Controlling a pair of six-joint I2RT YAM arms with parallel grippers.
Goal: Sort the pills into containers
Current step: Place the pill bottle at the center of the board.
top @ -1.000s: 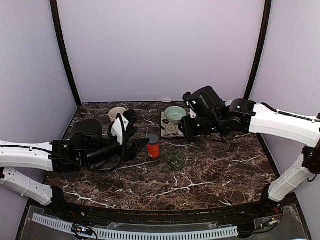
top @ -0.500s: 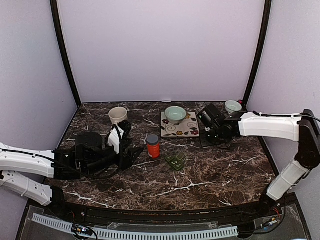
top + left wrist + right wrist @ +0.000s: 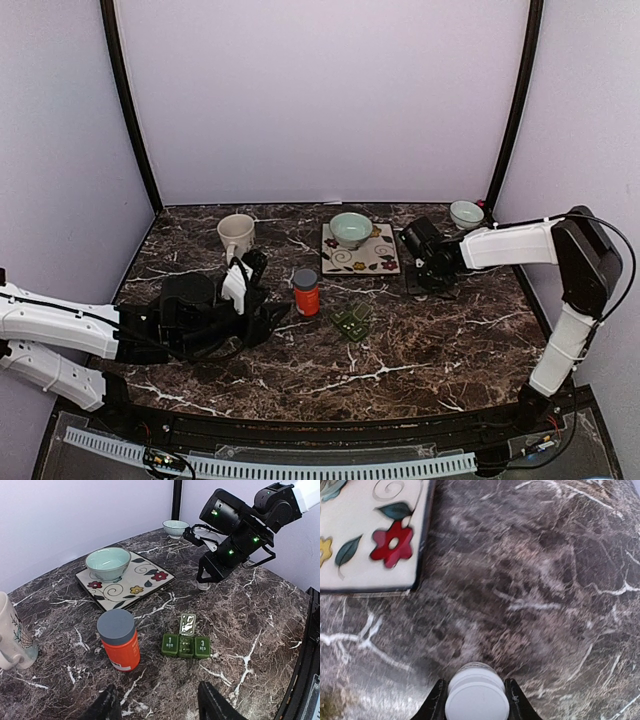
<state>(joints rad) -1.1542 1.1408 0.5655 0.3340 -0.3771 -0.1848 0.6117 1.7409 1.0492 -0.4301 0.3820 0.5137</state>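
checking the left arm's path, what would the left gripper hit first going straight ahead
Probably the dark green pill box, roughly centred ahead of the left gripper; the orange bottle sits just beside that line.

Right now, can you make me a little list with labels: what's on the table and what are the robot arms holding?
pill box: dark green strip, middle lid open
orange bottle: upright, grey cap on, beside pill box
tile: flowered, pale green bowl on it
mug: back left
small bowl: back right corner
left end effector: open, empty
right end effector: closed on white round object, beside tile
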